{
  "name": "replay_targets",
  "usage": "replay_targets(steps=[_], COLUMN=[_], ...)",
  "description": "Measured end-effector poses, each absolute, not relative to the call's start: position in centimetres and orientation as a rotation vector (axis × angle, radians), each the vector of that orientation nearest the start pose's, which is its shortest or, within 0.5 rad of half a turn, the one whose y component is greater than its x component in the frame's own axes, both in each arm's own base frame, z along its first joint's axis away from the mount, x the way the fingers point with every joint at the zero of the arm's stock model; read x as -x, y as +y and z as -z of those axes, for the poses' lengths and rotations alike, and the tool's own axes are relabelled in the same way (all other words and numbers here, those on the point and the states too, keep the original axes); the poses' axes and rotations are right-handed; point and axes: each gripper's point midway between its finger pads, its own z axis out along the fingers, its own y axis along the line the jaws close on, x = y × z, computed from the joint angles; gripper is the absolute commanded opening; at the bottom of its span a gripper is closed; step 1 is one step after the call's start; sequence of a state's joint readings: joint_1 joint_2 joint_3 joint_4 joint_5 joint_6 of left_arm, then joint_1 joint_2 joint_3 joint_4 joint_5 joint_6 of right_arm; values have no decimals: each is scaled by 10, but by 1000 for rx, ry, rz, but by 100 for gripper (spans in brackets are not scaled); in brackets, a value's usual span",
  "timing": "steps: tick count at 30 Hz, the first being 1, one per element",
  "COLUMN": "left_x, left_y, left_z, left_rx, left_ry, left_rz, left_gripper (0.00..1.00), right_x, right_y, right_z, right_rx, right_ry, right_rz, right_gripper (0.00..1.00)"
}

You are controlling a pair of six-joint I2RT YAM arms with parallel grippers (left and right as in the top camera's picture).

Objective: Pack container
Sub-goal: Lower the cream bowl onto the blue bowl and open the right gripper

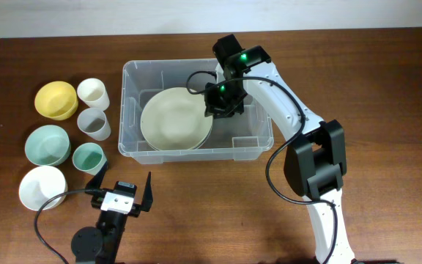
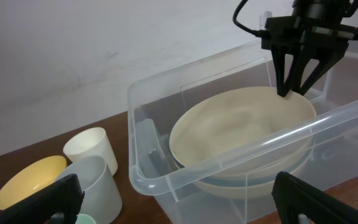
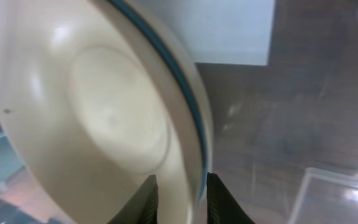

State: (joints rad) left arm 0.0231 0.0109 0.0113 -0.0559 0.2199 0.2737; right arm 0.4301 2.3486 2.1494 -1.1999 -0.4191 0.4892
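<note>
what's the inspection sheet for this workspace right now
surface: brown wooden table, no spills seen
job's things: clear container mid-table, holding a cream plate on a blue-rimmed plate
clutter: yellow bowl, white cup, grey cup, green bowl, teal cup, white bowl, left of the container
hands: left hand open, empty; right hand straddles the plates' rims, grip unclear
cables: black cable loops at the right arm; second cable trails from the left arm
surroundings: white wall behind
</note>
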Motion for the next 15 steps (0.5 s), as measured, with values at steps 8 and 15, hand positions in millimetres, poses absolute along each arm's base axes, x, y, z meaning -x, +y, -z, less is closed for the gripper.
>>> replay_targets(steps=[8,15], left_x=[-243,-243], left_y=[-32,-32], left_z=[-163,-163], left_rx=[-370,-370], left_ry=[1583,1583], left_rz=[-50,-49], left_gripper=[99,99], right_x=[-435,-439], right_y=[264,256], right_z=[-102,-110], right_rx=[39,55], right_ry=[3033,3017], right_rz=[-620,-538], right_gripper=[4,4])
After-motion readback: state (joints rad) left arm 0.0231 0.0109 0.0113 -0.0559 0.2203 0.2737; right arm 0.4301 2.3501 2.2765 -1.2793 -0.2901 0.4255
